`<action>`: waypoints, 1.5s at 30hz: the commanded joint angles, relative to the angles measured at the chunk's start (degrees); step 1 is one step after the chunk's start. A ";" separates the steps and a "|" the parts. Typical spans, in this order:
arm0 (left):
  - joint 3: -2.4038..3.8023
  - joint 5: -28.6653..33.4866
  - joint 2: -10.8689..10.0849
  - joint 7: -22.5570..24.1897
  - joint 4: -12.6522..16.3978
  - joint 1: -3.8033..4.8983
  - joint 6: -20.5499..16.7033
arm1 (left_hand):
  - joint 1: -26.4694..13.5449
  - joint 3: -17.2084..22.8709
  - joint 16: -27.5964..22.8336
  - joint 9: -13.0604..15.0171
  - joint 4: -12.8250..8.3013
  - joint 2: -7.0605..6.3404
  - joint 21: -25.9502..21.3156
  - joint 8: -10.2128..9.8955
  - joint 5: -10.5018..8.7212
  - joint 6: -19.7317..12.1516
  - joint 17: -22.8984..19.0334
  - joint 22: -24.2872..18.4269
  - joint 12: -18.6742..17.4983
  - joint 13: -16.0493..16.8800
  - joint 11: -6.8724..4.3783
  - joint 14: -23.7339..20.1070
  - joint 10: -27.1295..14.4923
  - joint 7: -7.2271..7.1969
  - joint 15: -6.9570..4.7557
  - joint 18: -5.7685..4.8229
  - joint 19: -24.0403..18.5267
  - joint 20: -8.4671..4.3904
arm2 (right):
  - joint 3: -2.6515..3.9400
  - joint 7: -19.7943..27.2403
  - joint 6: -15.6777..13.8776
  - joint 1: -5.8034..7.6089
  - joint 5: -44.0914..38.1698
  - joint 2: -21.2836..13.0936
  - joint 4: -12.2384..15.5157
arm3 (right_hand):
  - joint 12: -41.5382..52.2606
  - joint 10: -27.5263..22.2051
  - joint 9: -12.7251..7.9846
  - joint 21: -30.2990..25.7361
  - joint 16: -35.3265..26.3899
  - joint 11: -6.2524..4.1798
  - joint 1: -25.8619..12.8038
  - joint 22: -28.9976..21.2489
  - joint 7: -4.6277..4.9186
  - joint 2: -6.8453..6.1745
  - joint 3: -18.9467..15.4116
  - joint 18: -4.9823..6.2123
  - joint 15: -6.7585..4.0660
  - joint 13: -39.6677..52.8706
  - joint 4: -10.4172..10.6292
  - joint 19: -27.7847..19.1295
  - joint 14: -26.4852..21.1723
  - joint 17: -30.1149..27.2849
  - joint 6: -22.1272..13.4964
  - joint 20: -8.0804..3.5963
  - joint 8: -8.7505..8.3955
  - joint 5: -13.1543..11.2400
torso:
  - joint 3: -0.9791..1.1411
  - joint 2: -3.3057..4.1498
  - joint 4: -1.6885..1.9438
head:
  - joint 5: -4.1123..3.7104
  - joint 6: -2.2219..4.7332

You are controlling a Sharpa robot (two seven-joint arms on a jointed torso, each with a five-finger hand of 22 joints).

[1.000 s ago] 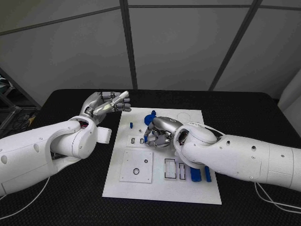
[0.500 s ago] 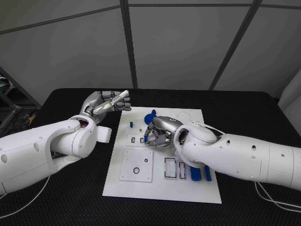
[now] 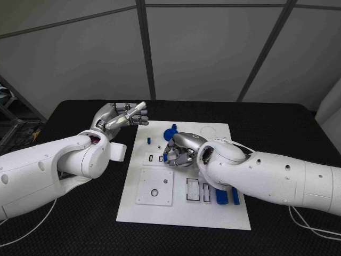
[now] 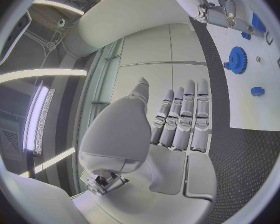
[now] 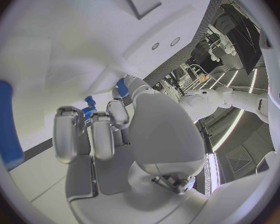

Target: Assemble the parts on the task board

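- Black table under grey wall panels, with the white task board lying in its middle.
- On the board, a blue gear stands near the far edge. A small blue peg is toward the far-left corner, and two blue bars lie side by side near the board's right edge, closer to the robot.
- None of these parts has moved over the last second.
- The right hand stays low over the board's middle, just nearer than the gear. Its fingers are curled down at the surface.
- Its wrist view shows a bit of blue right at the fingertips, but I cannot tell whether they grip a part or only press on one.
- The left hand still hangs raised beside the board's far-left corner. Its fingers are straight and released, and it holds nothing.
- With so little change, I judge the right hand is mid-seating or mid-pickup — slow, fine work — and the assembly is far from finished, since the bars lie loose.
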 commanded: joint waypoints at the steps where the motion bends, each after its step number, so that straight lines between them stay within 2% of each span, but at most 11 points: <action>1: 0.05 -0.16 0.02 0.23 0.06 0.08 0.50 | -0.01 -0.04 -0.32 -0.05 -0.33 0.27 0.33 -0.34 -0.17 0.11 0.05 0.08 -0.20 -0.04 0.22 -0.11 0.04 0.26 0.36 -0.26 -0.17 0.23 | -0.20 -0.97 1.04 -0.17 -0.24 -0.10 -0.11 | -0.69 -0.84 -0.12 -0.26 -0.39 0.10 -0.42 5.10 0.16 -0.35 0.01 -0.23 0.59 -0.48 0.52 -0.22 4.31 7.11 -0.74 0.34 -0.36 -0.25 | 0.00 0.04 -0.01 | -0.02 -0.14; 8: 0.05 -0.16 -0.02 0.30 0.08 0.08 0.38 | -0.01 -0.04 -0.32 -0.05 -0.33 0.27 0.33 -0.34 -0.17 0.11 0.05 0.08 -0.20 -0.04 0.22 -0.11 0.04 0.26 0.36 -0.26 -0.17 0.23 | -0.20 -0.82 0.28 -0.17 -0.25 -0.13 -0.07 | -1.24 -1.34 -0.15 -0.37 -0.50 0.28 -1.03 4.94 0.32 -0.79 -0.24 -0.18 0.77 -1.06 0.87 -0.35 4.26 6.95 -1.45 0.55 -0.43 -0.48 | 0.01 0.01 0.00 | -0.07 -0.55; 15: 0.05 -0.16 -0.03 0.29 0.04 0.08 0.33 | -0.02 -0.06 -0.35 -0.04 -0.35 0.29 0.34 -0.36 -0.16 0.12 0.07 0.08 -0.22 -0.04 0.23 -0.10 0.05 0.28 0.37 -0.26 -0.19 0.23 | -0.20 -0.78 -0.47 -0.17 -0.25 -0.13 0.01 | -2.30 -2.38 -0.19 -0.58 -0.74 0.56 -2.65 4.65 0.51 -2.07 -1.70 -0.11 1.03 -2.30 2.01 -0.59 4.16 6.57 -3.10 0.84 -0.33 -3.22 | 0.02 -0.01 0.01 | -0.05 -0.47; 21: 0.05 -0.16 -0.03 0.27 0.02 0.08 0.34 | -0.02 -0.06 -0.35 -0.04 -0.35 0.29 0.34 -0.36 -0.16 0.12 0.07 0.08 -0.22 -0.04 0.23 -0.10 0.05 0.28 0.37 -0.26 -0.19 0.23 | -0.20 -0.77 -1.74 -0.17 -0.23 -0.17 0.06 | -3.28 -3.45 -0.12 -0.79 -0.93 0.76 -3.90 4.35 0.69 -2.78 -4.39 -0.03 1.20 -3.62 3.61 -0.82 4.09 6.32 -4.44 1.02 0.20 -3.31 | 0.01 0.01 -0.03 | -0.09 -0.39; 27: 0.05 -0.16 -0.07 0.27 -0.01 0.08 0.39 | -0.05 -0.09 -0.38 -0.03 -0.35 0.33 0.35 -0.37 -0.17 0.15 0.09 0.08 -0.23 -0.03 0.23 -0.08 0.07 0.28 0.37 -0.26 -0.20 0.24 | -0.20 1.41 -7.30 -0.18 0.28 -0.70 0.83 | -3.76 -4.41 -0.30 -1.21 -1.47 1.19 -3.08 3.72 1.14 -3.21 -9.34 0.12 1.53 -4.72 6.46 -1.29 3.87 5.50 -6.87 1.34 1.23 -2.42 | 0.04 -0.01 -0.04 | -0.09 -0.27; 31: 0.05 -0.22 -0.09 -0.26 -0.11 0.08 0.50 | -0.10 -0.38 -0.51 0.10 -0.57 0.78 0.65 -0.23 -0.16 1.10 0.45 0.18 0.21 0.18 -0.30 0.62 1.71 -0.30 0.02 -0.14 -0.12 0.11 | -0.18 6.27 -12.20 -0.24 1.95 -2.38 2.74 | -3.80 -4.66 -0.48 -1.38 -1.65 1.39 -1.41 3.46 1.41 -2.97 -10.88 0.18 1.69 -5.07 6.75 -1.46 3.81 5.25 -8.41 1.45 1.67 -2.12 | 0.09 -0.08 -0.03 | -0.08 -0.22; 34: 0.05 -1.37 -0.12 -1.64 -0.31 0.08 1.11 | -0.19 -0.77 0.41 0.13 -0.79 1.12 1.81 -0.17 -0.16 2.02 1.33 0.68 1.31 0.60 -1.10 3.30 4.94 -0.71 -0.87 -0.01 1.33 -0.55 | -0.14 11.30 -13.85 -0.23 4.95 -4.61 4.71 | -3.60 -4.61 -0.60 -1.88 -1.94 1.51 0.15 2.60 1.56 -2.44 -11.16 0.39 1.80 -5.06 6.63 -2.13 3.69 4.81 -9.28 1.55 2.00 -2.32 | 0.04 -0.22 -0.13 | 0.07 -0.14; 39: 0.04 -5.44 -0.55 -5.50 -0.66 0.10 3.12 | -0.30 -1.29 4.53 0.42 -0.88 1.92 6.20 0.64 -0.15 5.07 4.67 2.77 2.87 1.71 -3.22 11.53 10.33 -2.22 -3.49 0.03 7.08 -3.10 | 0.14 19.02 -12.62 0.35 14.22 -9.70 8.69 | -14.83 -11.38 -0.15 -7.35 -8.20 0.47 4.23 -6.31 0.48 -0.19 -10.20 2.53 0.96 -16.56 5.61 -8.98 0.94 -4.42 -5.89 1.01 4.52 -1.28 | 0.06 -0.66 -0.10 | 0.08 -0.06; 42: 0.04 -9.38 -0.85 -9.15 -0.89 0.24 4.44 | -0.47 -1.71 9.16 0.66 -0.73 2.05 10.13 1.11 -0.06 6.75 8.28 4.86 3.91 2.81 -4.65 17.14 13.22 -3.55 -5.34 -0.02 11.23 -4.93 | 1.53 21.62 -10.09 0.77 22.67 -13.07 10.84 | -25.53 -13.75 -0.25 -11.38 -12.87 -0.20 6.23 -11.88 -0.38 0.93 -8.96 3.68 0.17 -26.38 5.19 -12.84 -0.60 -9.83 -3.17 0.23 4.82 -0.94 | 0.18 -1.05 0.04 | 0.15 -0.19; 44: 0.03 -12.38 -0.93 -12.90 -1.11 0.34 5.62 | -1.12 -2.24 12.19 0.91 -0.20 1.98 12.86 1.43 -0.05 7.58 10.81 6.41 5.13 3.88 -5.60 19.45 15.31 -4.32 -6.32 -0.05 13.52 -5.97 | 2.41 21.21 -7.35 1.08 27.60 -15.02 11.80 | -32.70 -11.60 -0.74 -16.76 -19.63 -0.60 7.22 -18.73 -0.53 1.22 -7.87 5.01 -0.19 -32.04 5.45 -17.11 -2.43 -17.00 -1.46 -0.35 4.08 -1.84 | 0.27 -1.37 0.05 | 0.28 -0.29; 45: 0.03 -14.53 -0.98 -15.85 -1.27 0.45 6.73 | -2.85 -3.28 14.74 1.12 1.05 1.87 15.14 1.62 0.03 7.91 13.14 7.78 6.57 5.15 -6.18 20.89 17.20 -4.92 -6.96 -0.12 14.97 -6.73 | 2.97 20.59 -5.59 1.45 30.49 -16.03 11.99 | -37.81 -9.85 -1.17 -22.17 -27.03 -0.89 8.00 -25.49 0.08 0.82 -6.96 6.20 -0.14 -36.10 5.42 -21.07 -4.47 -24.62 -0.94 -0.40 3.18 -3.05 | 0.32 -1.61 0.01 | 0.33 -0.43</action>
